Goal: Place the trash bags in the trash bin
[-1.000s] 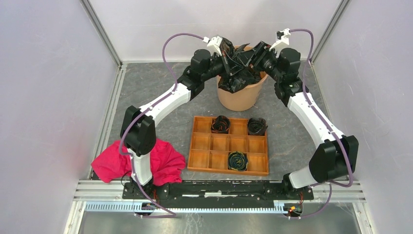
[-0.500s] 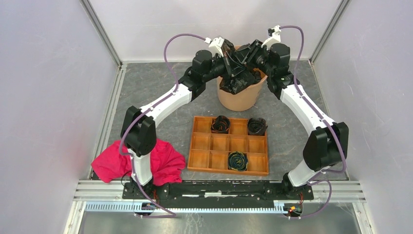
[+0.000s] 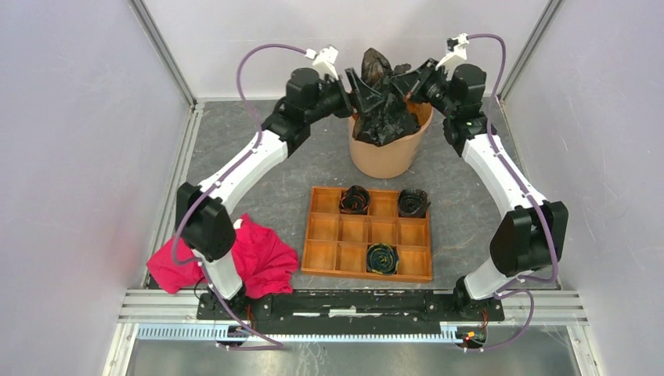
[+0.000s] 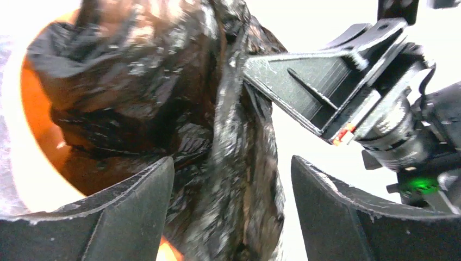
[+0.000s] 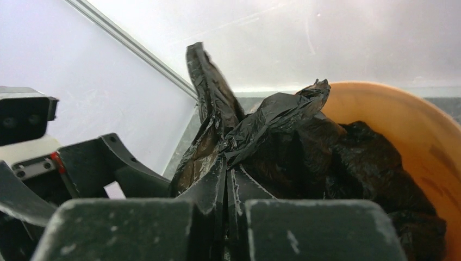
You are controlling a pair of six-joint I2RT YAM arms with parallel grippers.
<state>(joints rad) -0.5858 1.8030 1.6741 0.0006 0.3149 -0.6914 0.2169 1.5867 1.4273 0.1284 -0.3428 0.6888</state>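
The trash bag (image 3: pixel 385 117), wrinkly glossy black film, fills the mouth of the orange trash bin (image 3: pixel 384 160) at the back of the table. A fold of it stands up in a peak above the rim. My right gripper (image 3: pixel 402 81) is shut on that fold from the right; in the right wrist view the film (image 5: pixel 255 122) comes out of the pinched tips of that gripper (image 5: pixel 226 173), with the bin wall (image 5: pixel 407 130) behind. My left gripper (image 3: pixel 356 84) is open just left of the peak. Bag film (image 4: pixel 163 92) hangs loose between its spread fingers (image 4: pixel 232 182).
A wooden compartment tray (image 3: pixel 322 254) lies in front of the bin and holds three dark rolls (image 3: pixel 355 200). A red cloth (image 3: pixel 262 254) lies by the left arm's base. Pale walls and metal rails close in the table on three sides.
My left gripper has opened, let go of the bag and drawn back to the left. My right gripper has shut on a fold of the bag above the bin.
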